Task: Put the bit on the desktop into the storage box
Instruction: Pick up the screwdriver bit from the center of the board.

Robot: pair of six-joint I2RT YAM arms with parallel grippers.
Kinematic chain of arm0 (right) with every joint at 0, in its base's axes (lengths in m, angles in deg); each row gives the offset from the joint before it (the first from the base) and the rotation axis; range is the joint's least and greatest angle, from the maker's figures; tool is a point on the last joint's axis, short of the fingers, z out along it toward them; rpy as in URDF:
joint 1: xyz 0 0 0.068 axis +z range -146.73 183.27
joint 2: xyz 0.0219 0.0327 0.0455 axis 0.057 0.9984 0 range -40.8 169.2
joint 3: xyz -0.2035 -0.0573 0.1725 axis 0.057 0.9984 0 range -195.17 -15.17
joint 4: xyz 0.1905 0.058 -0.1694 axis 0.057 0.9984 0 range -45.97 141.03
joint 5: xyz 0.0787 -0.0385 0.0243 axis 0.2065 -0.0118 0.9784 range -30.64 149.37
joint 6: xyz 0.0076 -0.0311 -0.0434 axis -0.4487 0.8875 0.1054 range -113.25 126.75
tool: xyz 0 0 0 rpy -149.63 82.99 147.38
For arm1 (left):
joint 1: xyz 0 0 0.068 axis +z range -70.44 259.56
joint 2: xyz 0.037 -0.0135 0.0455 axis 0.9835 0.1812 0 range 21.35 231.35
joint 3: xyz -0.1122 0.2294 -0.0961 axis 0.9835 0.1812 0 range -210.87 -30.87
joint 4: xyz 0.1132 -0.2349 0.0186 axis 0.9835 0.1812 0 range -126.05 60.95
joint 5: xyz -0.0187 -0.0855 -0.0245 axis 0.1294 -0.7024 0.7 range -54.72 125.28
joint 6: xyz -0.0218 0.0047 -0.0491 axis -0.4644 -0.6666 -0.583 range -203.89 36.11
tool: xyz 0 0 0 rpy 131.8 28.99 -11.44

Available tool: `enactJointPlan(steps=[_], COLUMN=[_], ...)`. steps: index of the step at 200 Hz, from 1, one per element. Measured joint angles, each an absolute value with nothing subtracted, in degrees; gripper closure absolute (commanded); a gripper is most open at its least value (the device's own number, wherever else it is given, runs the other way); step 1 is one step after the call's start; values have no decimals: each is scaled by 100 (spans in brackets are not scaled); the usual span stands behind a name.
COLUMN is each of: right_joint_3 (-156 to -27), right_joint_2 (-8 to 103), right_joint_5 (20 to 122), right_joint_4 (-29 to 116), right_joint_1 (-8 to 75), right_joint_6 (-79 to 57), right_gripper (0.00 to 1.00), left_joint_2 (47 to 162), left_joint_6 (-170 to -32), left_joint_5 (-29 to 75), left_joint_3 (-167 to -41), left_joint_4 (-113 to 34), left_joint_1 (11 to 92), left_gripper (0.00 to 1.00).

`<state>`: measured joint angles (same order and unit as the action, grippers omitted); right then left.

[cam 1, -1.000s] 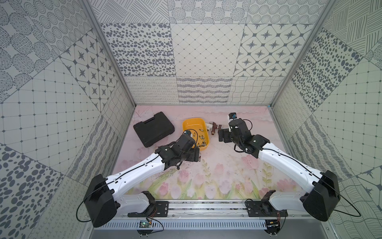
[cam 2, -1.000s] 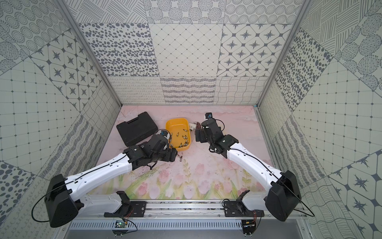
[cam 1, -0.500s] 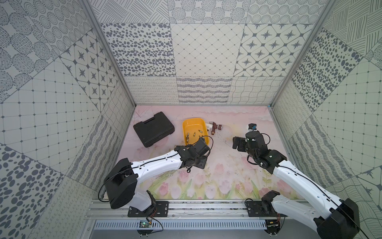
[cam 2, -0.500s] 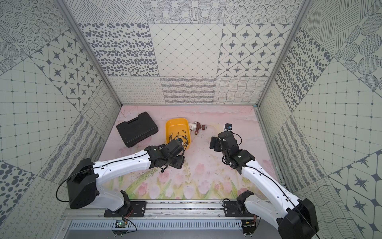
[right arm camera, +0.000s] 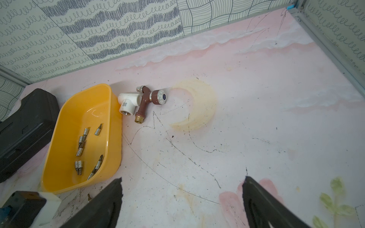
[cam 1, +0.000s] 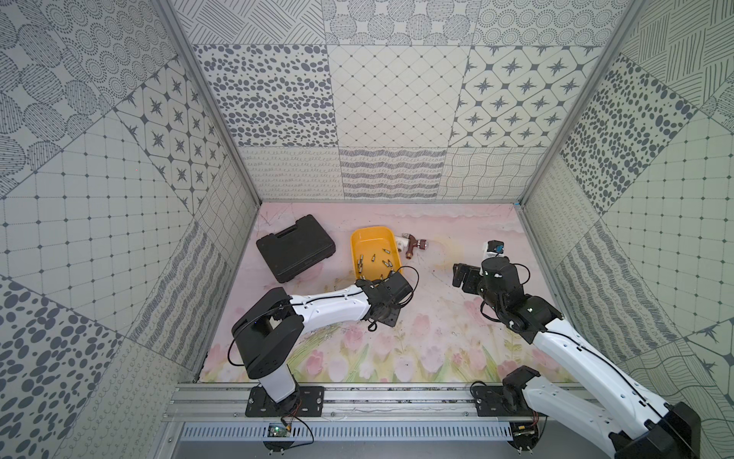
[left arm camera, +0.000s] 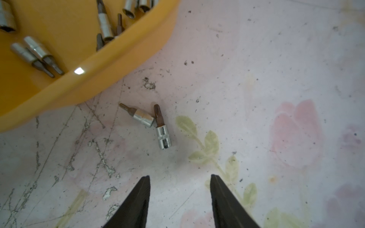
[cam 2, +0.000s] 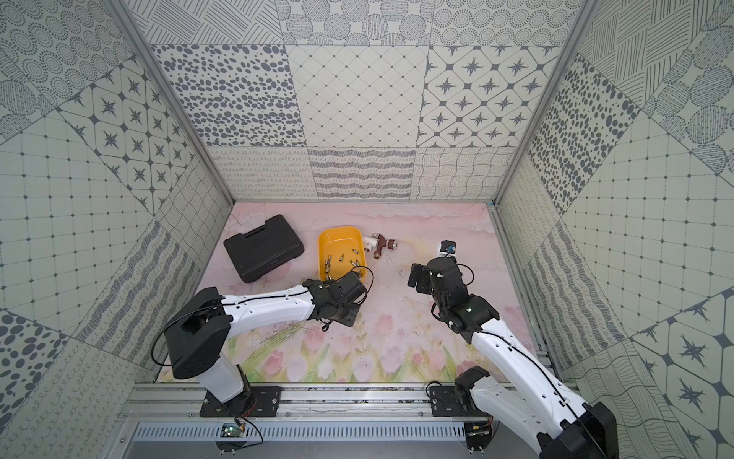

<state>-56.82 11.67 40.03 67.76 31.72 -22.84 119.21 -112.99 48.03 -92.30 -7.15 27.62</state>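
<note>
Scuffed tulip-print desktop [left arm camera: 256, 79], storage box [left arm camera: 94, 79] partly filled.
Left gripper [left arm camera: 179, 176], half spread and empty, hangs short of a thin-tipped bit [left arm camera: 143, 117] touching a cross-tipped bit [left arm camera: 162, 130], both just outside the box; right gripper [right arm camera: 183, 178] gapes wide, empty.

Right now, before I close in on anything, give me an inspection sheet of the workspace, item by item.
Surface: desktop is scratched and dark-specked, with a yellowish crescent stain.
Job's things: two bits lie touching each other on the desktop, just outside the storage box; more bits lie inside it.
Clutter: closed black case; brown tap joined to a white pipe fitting, beside the box.
Grippers: left tool open, empty, short of the two bits; right tool open, empty.
Cables: black cable loops at the left wrist, near the box.
Surroundings: patterned wall panels on three sides; metal rail in front.
</note>
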Motion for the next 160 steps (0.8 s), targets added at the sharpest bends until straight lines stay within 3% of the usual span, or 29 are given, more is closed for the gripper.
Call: enactJointPlan(steps=[160], right_joint_3=[-5640], right_joint_2=[1217], right_joint_5=[4012], right_joint_4=[6778], right_joint_1=[3117], right_joint_6=[-2290], right_gripper=[3], left_joint_2=[12634], left_joint_6=[-11542], left_joint_5=[4914], left_joint_3=[-9440], left_joint_4=[-966], left_joint_1=[2970], left_gripper=[66])
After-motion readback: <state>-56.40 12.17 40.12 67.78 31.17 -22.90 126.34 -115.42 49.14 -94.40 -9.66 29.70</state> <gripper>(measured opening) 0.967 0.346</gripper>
